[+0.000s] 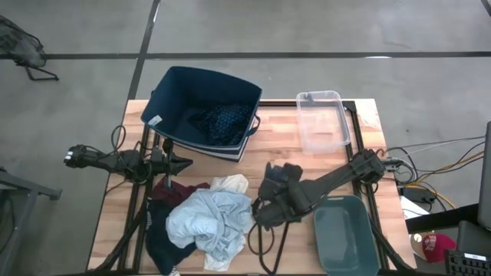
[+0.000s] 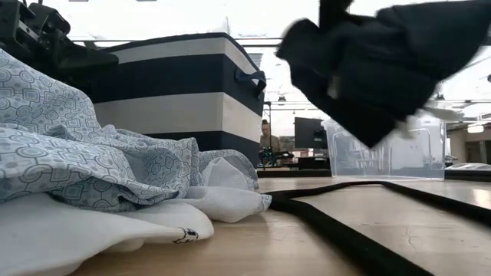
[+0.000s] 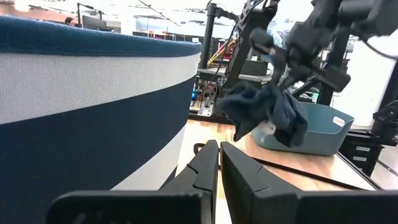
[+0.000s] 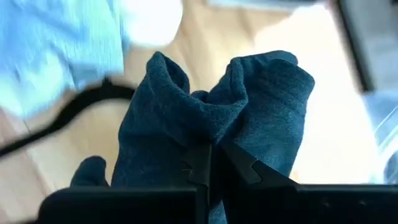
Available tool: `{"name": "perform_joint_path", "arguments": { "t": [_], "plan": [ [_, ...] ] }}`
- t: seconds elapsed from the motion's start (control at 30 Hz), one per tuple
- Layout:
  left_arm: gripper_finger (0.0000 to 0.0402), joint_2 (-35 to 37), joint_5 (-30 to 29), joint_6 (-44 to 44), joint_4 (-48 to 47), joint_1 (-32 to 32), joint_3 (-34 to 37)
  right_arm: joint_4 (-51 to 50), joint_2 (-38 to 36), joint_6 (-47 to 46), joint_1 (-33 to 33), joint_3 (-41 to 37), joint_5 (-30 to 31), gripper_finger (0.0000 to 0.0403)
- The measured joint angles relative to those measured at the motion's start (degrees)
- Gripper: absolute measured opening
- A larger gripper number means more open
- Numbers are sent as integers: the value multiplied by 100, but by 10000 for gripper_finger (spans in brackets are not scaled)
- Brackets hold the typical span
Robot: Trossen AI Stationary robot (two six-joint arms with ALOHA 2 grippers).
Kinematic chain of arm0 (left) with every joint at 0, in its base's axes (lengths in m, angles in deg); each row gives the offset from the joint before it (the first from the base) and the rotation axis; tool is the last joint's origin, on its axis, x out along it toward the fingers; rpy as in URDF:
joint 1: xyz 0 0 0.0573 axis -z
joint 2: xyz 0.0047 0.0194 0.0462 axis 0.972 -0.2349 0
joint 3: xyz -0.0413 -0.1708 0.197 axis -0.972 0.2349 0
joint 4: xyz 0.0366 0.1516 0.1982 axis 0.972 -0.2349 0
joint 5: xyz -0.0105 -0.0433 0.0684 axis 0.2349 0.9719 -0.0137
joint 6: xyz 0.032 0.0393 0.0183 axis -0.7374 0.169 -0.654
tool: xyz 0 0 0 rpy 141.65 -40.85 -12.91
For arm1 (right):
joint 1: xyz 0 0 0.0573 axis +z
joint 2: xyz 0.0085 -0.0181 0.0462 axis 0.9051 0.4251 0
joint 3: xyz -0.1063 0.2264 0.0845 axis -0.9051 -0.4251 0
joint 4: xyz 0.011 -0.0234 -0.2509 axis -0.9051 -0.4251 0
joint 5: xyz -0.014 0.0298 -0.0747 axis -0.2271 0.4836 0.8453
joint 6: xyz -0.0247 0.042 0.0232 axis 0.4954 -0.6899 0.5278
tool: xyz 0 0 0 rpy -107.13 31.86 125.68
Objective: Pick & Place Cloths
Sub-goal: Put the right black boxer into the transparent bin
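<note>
My right gripper [image 1: 270, 192] is shut on a dark blue cloth [image 1: 280, 175], held above the table's middle; the cloth also shows in the low view [image 2: 368, 61] and the left wrist view [image 3: 267, 112]. A pale blue shirt [image 1: 211, 222] lies bunched on the near left of the table, over white [image 1: 230, 184], maroon [image 1: 175, 188] and black [image 1: 159, 239] pieces. A navy patterned piece [image 1: 224, 123] lies inside the navy bin [image 1: 173, 92]. My left gripper [image 1: 186, 162] is shut and empty, beside the bin's near wall. My right gripper pinches a bunched fold of the dark blue cloth [image 4: 208, 134] between its two fingers; the fabric bulges out on both sides of the fingertips. The fingers slant down from above. The cloth hangs slack below them [image 3: 273, 121], lifted clear of the table.
A clear plastic tub [image 1: 322, 119] stands at the far right and a teal tub [image 1: 345, 234] at the near right. A thin black hanger [image 1: 265, 239] lies on the table under my right arm. The bin's striped wall [image 3: 81, 124] stands close in front of my left gripper.
</note>
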Motion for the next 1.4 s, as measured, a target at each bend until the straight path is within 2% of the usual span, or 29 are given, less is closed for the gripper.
{"name": "perform_joint_path", "arguments": {
  "t": [0.1,0.3,0.43,0.67,1.0,1.2,1.4],
  "plan": [
    [23,0,1,1,0,-4,1,0,-41,141,-27,227,558,12],
    [23,0,0,0,-2,-4,0,-2,-81,171,-92,520,2206,13],
    [23,0,1,2,-1,-4,0,6,-222,164,-334,533,2744,13],
    [23,-2,3,1,-2,-2,0,-2,-958,104,-960,-94,2932,12],
    [23,-2,1,1,0,2,0,31,-2482,-810,-1836,-1642,3723,13],
    [23,-2,2,1,-1,2,2,47,-3101,-1210,-2462,-2373,3773,13],
    [23,-2,1,1,-2,0,1,70,-3366,-1748,-2972,-3082,3762,13]
  ]
}}
